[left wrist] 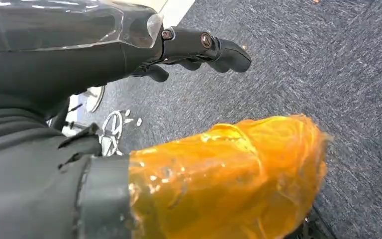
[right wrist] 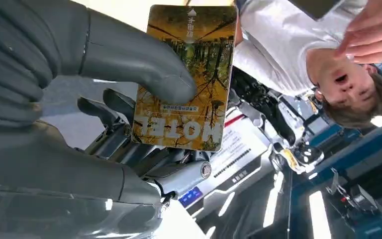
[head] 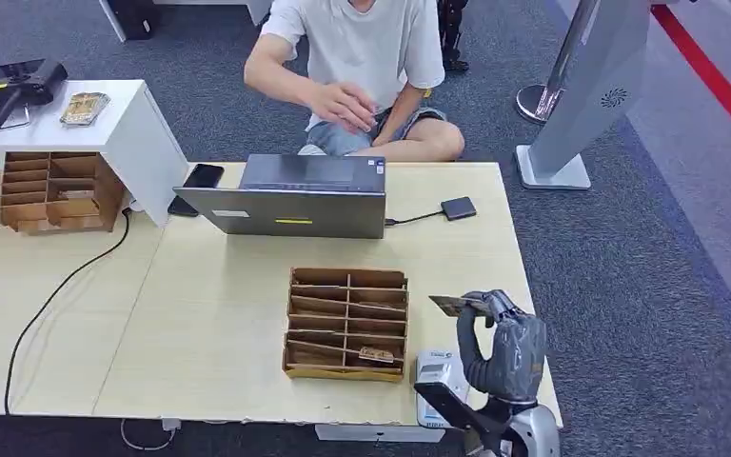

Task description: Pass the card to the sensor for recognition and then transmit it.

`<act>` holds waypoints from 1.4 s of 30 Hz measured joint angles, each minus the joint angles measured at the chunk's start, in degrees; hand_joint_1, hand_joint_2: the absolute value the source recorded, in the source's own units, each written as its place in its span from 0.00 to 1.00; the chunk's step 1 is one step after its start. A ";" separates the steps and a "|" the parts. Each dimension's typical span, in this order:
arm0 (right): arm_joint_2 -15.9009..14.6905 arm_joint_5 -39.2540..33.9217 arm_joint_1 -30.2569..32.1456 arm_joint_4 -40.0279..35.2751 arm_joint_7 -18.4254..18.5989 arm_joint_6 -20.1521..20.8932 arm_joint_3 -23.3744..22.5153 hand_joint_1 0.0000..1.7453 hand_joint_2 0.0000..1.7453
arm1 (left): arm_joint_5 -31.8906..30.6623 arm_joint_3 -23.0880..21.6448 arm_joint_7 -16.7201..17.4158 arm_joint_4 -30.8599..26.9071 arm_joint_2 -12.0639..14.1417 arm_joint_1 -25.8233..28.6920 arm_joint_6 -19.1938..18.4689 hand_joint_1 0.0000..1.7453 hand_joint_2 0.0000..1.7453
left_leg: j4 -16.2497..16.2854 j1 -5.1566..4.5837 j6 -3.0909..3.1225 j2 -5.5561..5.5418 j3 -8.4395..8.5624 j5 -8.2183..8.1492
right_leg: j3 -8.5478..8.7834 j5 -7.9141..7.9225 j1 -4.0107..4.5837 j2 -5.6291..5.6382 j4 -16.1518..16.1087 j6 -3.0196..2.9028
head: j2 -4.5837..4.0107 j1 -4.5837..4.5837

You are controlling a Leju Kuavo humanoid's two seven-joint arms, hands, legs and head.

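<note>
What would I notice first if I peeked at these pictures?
First, the robot's right hand, raised at the table's near right corner and pinching a yellow hotel card under its thumb. Beside that hand, on the table, sits a brown wooden organizer with many slots. At the far side stands a grey laptop, and behind it a person in a white shirt sits.

Laptop [head: 295,195] at table's twelve o'clock; person [head: 362,67] seated beyond; wooden organizer [head: 346,324] centre; phone [head: 202,176] at eleven.
</note>
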 joint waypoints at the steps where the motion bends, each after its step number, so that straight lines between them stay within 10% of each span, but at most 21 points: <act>1: -0.02 0.46 -0.87 0.05 0.52 0.00 0.37 1.00 1.00 | -0.15 -0.09 0.06 0.00 0.02 0.00 -0.07 0.00 0.00 | 0.00 0.00 0.00 0.01 0.01 0.00 | 0.00 0.00 0.00 0.01 0.00 0.00 | 0.00 0.00; 12: -1.07 3.32 -15.12 4.80 8.89 1.83 6.82 1.00 1.00 | -2.71 -1.75 1.35 -0.02 0.24 -0.03 -1.75 0.00 0.00 | 0.01 0.00 -0.01 0.01 0.02 0.04 | 0.00 0.02 0.00 0.01 0.02 -0.01 | 0.00 0.00; 35: 1.27 -6.36 -30.07 15.06 9.42 8.92 15.54 1.00 1.00 | -4.68 -3.67 2.14 -0.02 0.52 0.09 -3.19 0.00 0.00 | 0.00 0.01 -0.01 -0.02 -0.02 0.04 | -0.04 0.01 0.00 -0.01 0.04 -0.01 | 0.00 0.02; 36: 1.64 -6.54 -30.51 15.26 9.42 9.03 16.00 0.79 1.00 | -4.68 -3.67 2.23 -0.02 0.52 0.09 -3.15 0.00 0.00 | 0.01 0.01 -0.01 -0.02 -0.02 0.04 | -0.04 0.01 0.00 -0.01 0.04 -0.02 | 0.00 0.02; 37: 1.95 -6.99 -30.88 15.39 9.44 9.11 16.46 0.10 1.00 | -4.68 -3.67 2.23 -0.02 0.52 0.09 -3.08 0.00 0.00 | 0.00 0.01 -0.01 -0.02 -0.02 0.04 | -0.04 0.01 0.00 -0.01 0.04 -0.01 | 0.00 0.02; 42: 2.86 -8.26 -31.54 15.76 9.03 9.25 18.14 0.00 1.00 | -4.35 -3.67 2.23 -0.02 0.50 0.09 -3.00 0.00 0.00 | 0.00 0.01 -0.01 -0.03 -0.03 0.04 | -0.04 0.01 0.00 -0.01 0.03 -0.01 | 0.00 0.02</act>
